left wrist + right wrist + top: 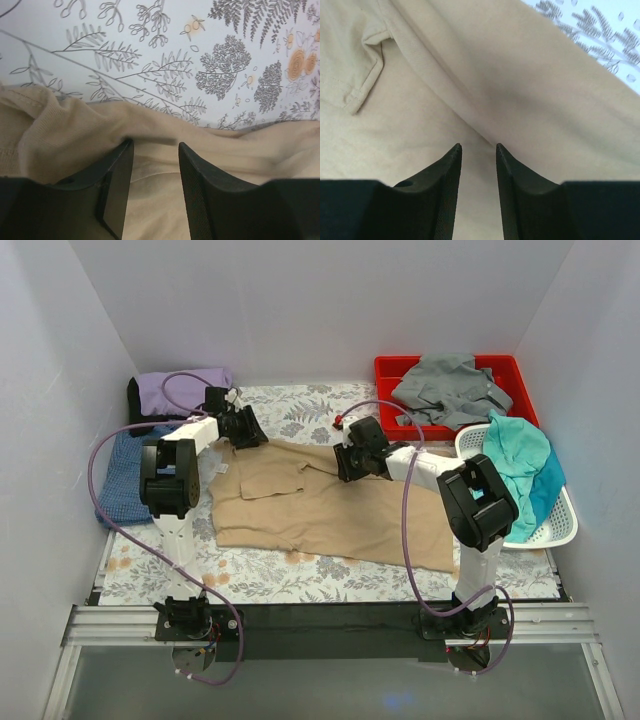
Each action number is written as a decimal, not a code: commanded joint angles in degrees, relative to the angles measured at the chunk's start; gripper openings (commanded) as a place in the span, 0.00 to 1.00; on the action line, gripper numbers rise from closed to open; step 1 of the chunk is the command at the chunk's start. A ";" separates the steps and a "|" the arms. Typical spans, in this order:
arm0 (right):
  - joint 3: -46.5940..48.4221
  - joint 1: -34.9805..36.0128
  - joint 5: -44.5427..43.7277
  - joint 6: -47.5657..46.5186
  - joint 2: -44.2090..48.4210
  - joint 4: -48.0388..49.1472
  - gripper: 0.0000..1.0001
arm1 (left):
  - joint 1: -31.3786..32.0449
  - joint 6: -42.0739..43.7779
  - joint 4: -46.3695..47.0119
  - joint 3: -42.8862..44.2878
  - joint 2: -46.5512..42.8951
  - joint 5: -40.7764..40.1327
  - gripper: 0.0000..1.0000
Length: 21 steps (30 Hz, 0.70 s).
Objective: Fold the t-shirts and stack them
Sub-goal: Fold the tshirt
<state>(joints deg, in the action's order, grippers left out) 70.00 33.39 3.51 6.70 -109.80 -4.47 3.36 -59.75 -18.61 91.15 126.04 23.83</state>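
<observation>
Jaws on both arms stand apart, nothing pinched. The left gripper (156,145) sits low at the far edge of the tan t-shirt (330,515), and the right gripper (478,147) sits over a raised ridge in the same cloth. We judge both are set there to take that edge for a fold. The wrist views give us ridges and a hemmed flap. Only the top view shows the tan shirt spread mid-table on the floral cloth (300,400), and the rest waiting — lavender t-shirt (185,390) and blue t-shirt (120,475) far left, grey t-shirt (450,390) in the red bin (390,370), teal t-shirt (515,465) in the white basket (560,525).
</observation>
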 commanded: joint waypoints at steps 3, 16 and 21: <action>8.21 -0.95 -1.49 -3.09 -0.68 -2.56 0.40 | -1.68 3.14 -2.83 -3.44 -3.96 -7.05 0.40; 2.53 -2.63 -4.13 -3.27 3.53 -4.31 0.40 | -3.27 1.66 -1.87 -2.83 -4.12 -5.04 0.41; -3.01 -2.71 -3.95 -2.22 9.77 -4.32 0.40 | -0.29 3.22 -0.20 -0.55 -11.49 -0.09 0.43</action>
<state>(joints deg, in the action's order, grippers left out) 69.14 30.72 -0.25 4.23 -106.06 -8.64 0.97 -58.74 -19.09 89.08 123.94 22.81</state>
